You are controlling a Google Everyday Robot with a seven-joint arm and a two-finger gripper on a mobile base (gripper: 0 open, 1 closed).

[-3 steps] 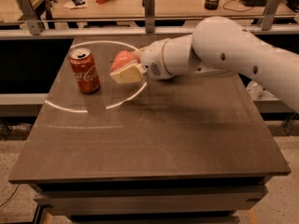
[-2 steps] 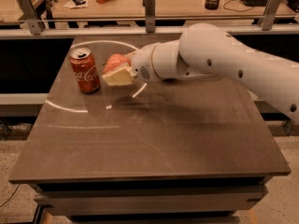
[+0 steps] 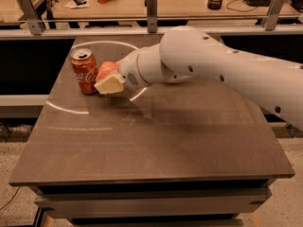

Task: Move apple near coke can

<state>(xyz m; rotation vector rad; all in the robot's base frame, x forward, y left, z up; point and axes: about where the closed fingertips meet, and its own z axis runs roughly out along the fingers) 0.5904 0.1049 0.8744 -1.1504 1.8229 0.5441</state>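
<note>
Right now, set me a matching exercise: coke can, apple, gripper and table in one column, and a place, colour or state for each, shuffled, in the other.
Column one:
1. coke can
2. apple
3. gripper
4. table

Column two:
A. shut on the fruit, at the end of the white arm
B. upright, red, at the back left of the tabletop
C. dark brown, flat, under everything
D. red-orange, held close beside the can

Pairs: 1-B; 2-D; 3-A; 4-C
</note>
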